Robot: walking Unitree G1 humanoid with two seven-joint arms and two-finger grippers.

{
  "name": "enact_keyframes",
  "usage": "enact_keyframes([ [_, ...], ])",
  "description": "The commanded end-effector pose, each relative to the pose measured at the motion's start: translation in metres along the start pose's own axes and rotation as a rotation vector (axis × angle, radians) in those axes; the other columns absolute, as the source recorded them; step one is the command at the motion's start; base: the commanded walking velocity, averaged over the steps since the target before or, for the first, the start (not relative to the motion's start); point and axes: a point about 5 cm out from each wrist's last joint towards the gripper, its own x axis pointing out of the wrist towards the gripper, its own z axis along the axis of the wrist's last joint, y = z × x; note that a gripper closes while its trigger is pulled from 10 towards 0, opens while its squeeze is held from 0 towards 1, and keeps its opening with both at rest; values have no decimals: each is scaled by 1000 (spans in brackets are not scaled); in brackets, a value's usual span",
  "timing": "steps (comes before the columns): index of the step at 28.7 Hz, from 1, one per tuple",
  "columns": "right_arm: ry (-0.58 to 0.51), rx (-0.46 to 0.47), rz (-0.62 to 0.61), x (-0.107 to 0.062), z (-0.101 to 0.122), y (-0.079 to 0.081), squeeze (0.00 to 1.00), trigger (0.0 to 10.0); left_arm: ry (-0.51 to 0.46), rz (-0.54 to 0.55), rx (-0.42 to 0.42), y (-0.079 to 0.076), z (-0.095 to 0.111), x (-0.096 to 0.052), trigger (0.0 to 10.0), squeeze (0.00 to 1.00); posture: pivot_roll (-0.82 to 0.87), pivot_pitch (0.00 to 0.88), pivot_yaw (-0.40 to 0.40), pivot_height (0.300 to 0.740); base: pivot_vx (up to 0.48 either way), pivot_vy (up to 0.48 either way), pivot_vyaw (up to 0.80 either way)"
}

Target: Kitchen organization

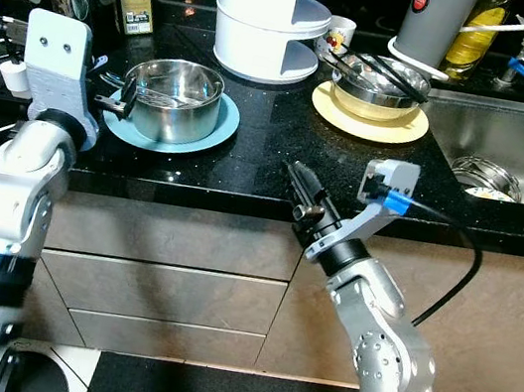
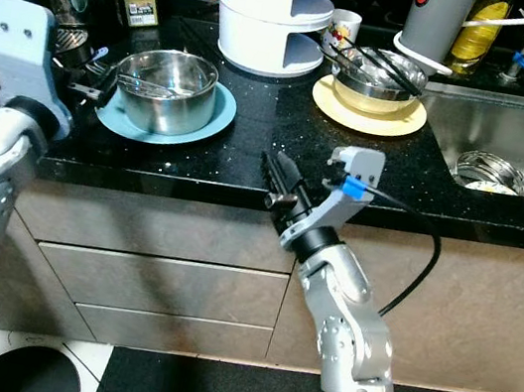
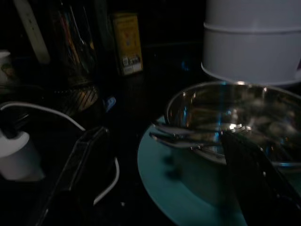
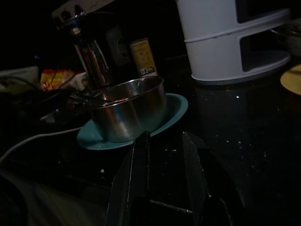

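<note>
One steel bowl (image 1: 171,97) on teal plate (image 1: 214,133), left pincer (image 1: 122,100) touching its rim

Steel bowl (image 1: 172,98) sits on teal plate (image 1: 212,133).

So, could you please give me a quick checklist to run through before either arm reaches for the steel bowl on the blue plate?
1. Round steel bowl sits upright on round blue plate: ok.
2. Metal utensils lie across the bowl, loose: not ok.
3. Left tool beside the bowl's rim, open: ok.
4. Right tool at the black counter edge, holding nothing: ok.
5. White cable near the left tool: cannot tell if clear.
</note>
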Motion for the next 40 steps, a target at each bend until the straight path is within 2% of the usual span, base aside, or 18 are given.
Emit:
enact_keyframes([
  [1,5,-15,0,0,-2,1,0,10000,1,0,-14,2,-2,1,10000,0,-87,159,-7,740,0,0,0],
  [4,0,-75,6,4,-1,4,0,10000,23,-15,-43,0,-4,15,10000,0,-101,175,-4,740,0,0,0],
  [7,-9,-102,6,6,0,5,0,10000,28,-16,-38,0,-3,21,10000,0,-101,181,-5,740,0,0,0],
  [8,-15,-119,7,8,1,6,0,10000,38,-26,-65,-1,-2,27,10000,0,-100,190,-7,740,0,0,0],
  [17,-16,-146,20,7,2,8,0,10000,93,-34,-69,-5,-4,34,10000,0,-100,217,-7,740,0,0,0],
  [20,-18,-152,16,7,2,7,0,10000,112,-26,-6,-5,-7,36,10000,0,-99,219,-7,740,0,0,0],
  [21,-19,-154,14,7,2,6,0,10000,120,-22,-15,-6,-8,37,6745,0,-99,222,-10,740,0,0,0],
  [22,-20,-157,11,7,2,5,0,10000,124,-18,-39,-5,-9,38,4863,0,-99,222,-10,740,0,0,0],
  [24,-20,-157,10,7,2,5,0,10000,124,-16,-45,-5,-9,38,4863,0,-99,222,-10,740,0,0,0],
  [26,-22,-158,9,8,2,4,0,10000,122,-1,-52,-2,-9,39,3961,0,-99,222,-11,740,0,0,0],
  [27,-23,-160,8,8,3,4,0,10000,117,3,-54,-1,-7,39,2667,0,-100,222,-13,740,0,0,0],
  [30,-24,-162,7,9,3,3,0,10000,110,2,-59,-1,-5,40,2157,0,-99,219,-16,740,0,0,0],
  [31,-24,-163,7,9,3,3,0,10000,108,1,-62,-1,-4,40,1176,0,-99,219,-16,740,0,0,0],
  [32,-24,-163,7,9,3,3,0,10000,108,1,-62,-1,-4,40,1176,0,-99,219,-16,740,0,0,0],
  [33,-23,-166,7,9,4,1,0,10000,103,4,-66,0,-2,41,0,0,-99,216,-17,740,0,0,0],
  [40,-27,-175,7,10,5,-1,0,10000,85,16,-73,2,4,44,0,0,-99,209,-19,740,0,0,0],
])
